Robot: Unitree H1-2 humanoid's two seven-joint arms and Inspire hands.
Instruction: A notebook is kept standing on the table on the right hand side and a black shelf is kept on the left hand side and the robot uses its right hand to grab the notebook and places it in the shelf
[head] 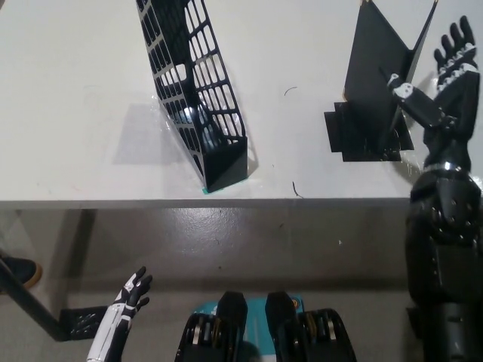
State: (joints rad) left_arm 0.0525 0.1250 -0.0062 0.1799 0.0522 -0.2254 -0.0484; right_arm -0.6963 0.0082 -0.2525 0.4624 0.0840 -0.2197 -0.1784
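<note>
At two o'clock on the surface [75, 113], the black right hand [447, 79], fingers spread, flanks the standing notebook [381, 75] to grasp it; shelf [198, 98] waits at eleven; white left hand [124, 302] rests released at seven.

White table [75, 98] filling upper field, front edge running straight across mid-frame. Black tape patch [343, 139] stuck on tabletop at right. Small dark curl [290, 91] and dark fleck [296, 190] on surface, latter near front edge. Grey floor [249, 241] below. Table leg [30, 311] at lower left, black foot plate [79, 323] at base. Dark shoe [19, 271] at left edge.
</note>
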